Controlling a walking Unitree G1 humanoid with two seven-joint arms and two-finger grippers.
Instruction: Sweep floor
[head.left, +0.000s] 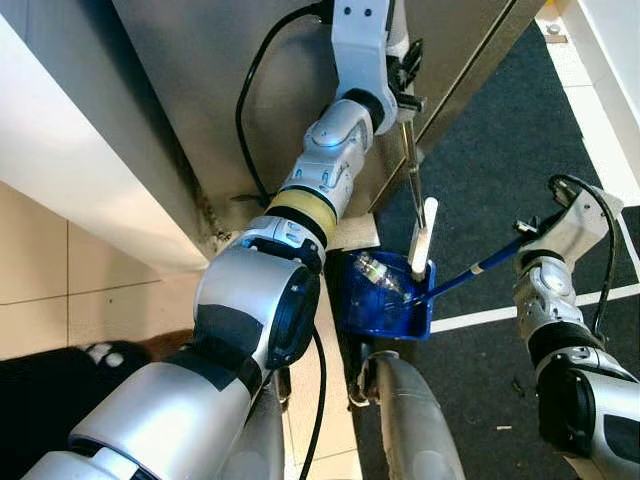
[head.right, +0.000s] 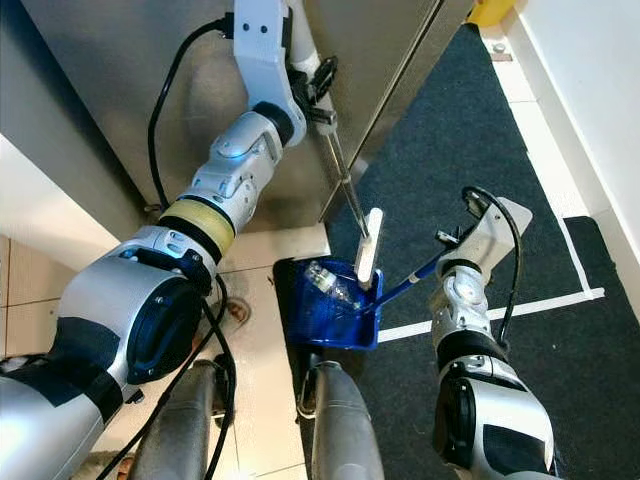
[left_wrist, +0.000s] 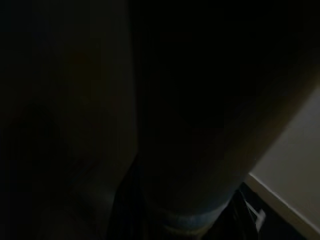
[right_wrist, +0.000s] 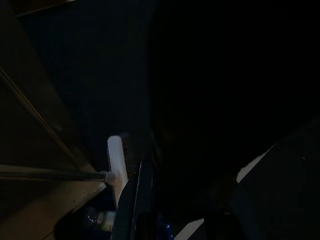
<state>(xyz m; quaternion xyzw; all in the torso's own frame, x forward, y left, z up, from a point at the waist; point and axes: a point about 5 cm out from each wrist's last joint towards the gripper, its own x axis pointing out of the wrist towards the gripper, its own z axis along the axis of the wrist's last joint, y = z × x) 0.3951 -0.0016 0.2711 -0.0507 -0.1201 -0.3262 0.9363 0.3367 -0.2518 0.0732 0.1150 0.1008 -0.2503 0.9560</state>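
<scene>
A blue dustpan (head.left: 385, 305) rests on the floor just ahead of my feet, at the edge of the dark carpet. A crumpled clear plastic bottle (head.left: 378, 272) lies inside it. My right gripper (head.left: 528, 236) is shut on the pan's long blue handle (head.left: 478, 268), out to the right. My left arm is stretched forward and up, with the left gripper (head.left: 405, 88) shut on a thin metal broom handle (head.left: 412, 165). The white broom head (head.left: 423, 240) stands upright at the pan's right side. In the dark right wrist view, the broom head (right_wrist: 115, 165) and the blue handle (right_wrist: 132, 200) can be made out.
A stainless steel cabinet front (head.left: 220, 90) stands straight ahead, with a white wall (head.left: 70, 170) to its left. Dark carpet (head.left: 500, 150) with a white line (head.left: 490, 316) lies to the right and pale tiles (head.left: 60, 290) to the left. A person in black clothing is at lower left.
</scene>
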